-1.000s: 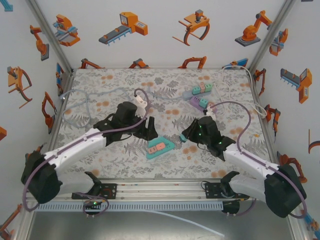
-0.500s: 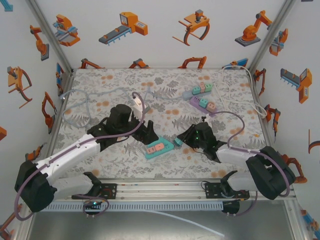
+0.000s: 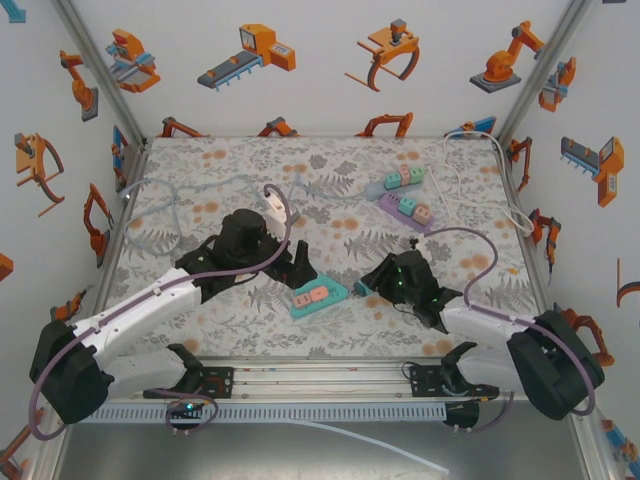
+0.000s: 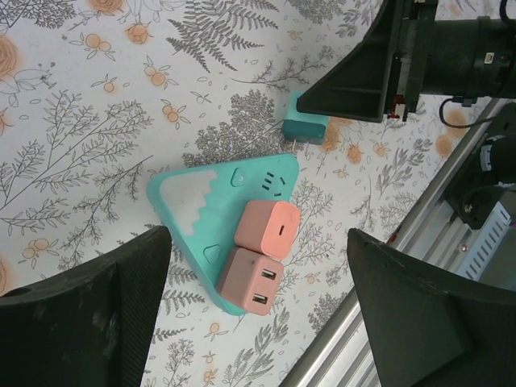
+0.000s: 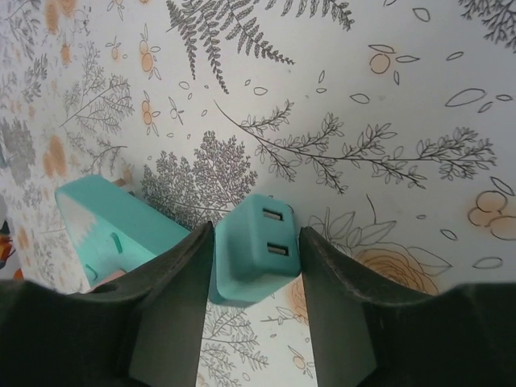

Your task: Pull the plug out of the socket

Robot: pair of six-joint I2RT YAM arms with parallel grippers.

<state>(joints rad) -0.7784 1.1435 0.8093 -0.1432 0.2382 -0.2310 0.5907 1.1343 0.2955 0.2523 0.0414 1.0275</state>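
Note:
A teal socket strip (image 3: 320,297) lies on the floral mat, with two pink plugs (image 4: 268,229) (image 4: 250,280) seated in it. One socket on the strip (image 4: 274,181) is bare. A teal plug (image 5: 256,250) lies on the mat just right of the strip, apart from it, its prongs pointing back at it (image 4: 305,129). My right gripper (image 5: 256,286) straddles this plug, open, its fingers close on both sides and the plug skewed between them. My left gripper (image 4: 258,310) hangs wide open above the strip's pink plugs, and sits at the strip's left end in the top view (image 3: 300,266).
A second strip (image 3: 398,178) with green and pink plugs and a purple one (image 3: 405,210) lie at the back right. White cables (image 3: 170,205) loop at the left and along the right wall (image 3: 500,205). The metal rail (image 4: 476,234) runs along the near edge.
The teal plug came down with my right gripper and now rests on the mat. The left gripper opened wider over the strip.

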